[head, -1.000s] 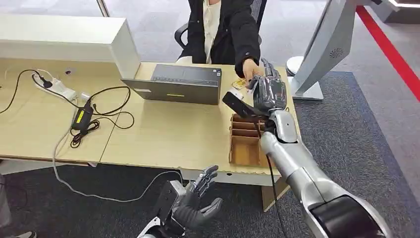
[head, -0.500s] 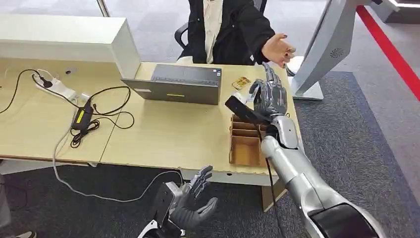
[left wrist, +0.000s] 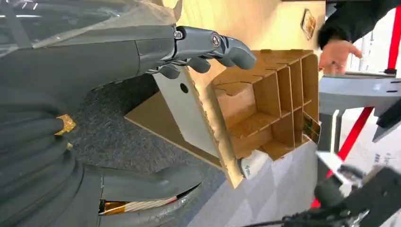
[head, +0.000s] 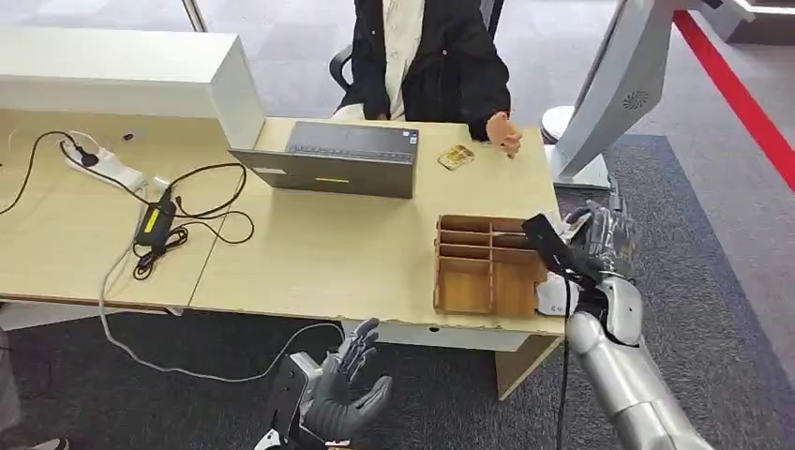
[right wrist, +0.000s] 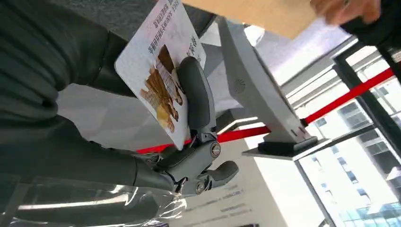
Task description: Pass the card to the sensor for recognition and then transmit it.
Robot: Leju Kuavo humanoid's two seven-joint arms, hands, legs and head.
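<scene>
The right hand (right wrist: 142,142) pinches the card (right wrist: 158,71) between thumb and fingers, off the desk's (head: 328,253) right end near the tray (head: 483,264). The card looks thin, light, stiff and slick, so it's best held flat by one edge, its face left bare for the sensor. The left hand (head: 352,398) hangs low, fingers spread, holding nothing.

right robot hand (head: 607,242) beside wooden organizer (head: 487,264)
</scene>
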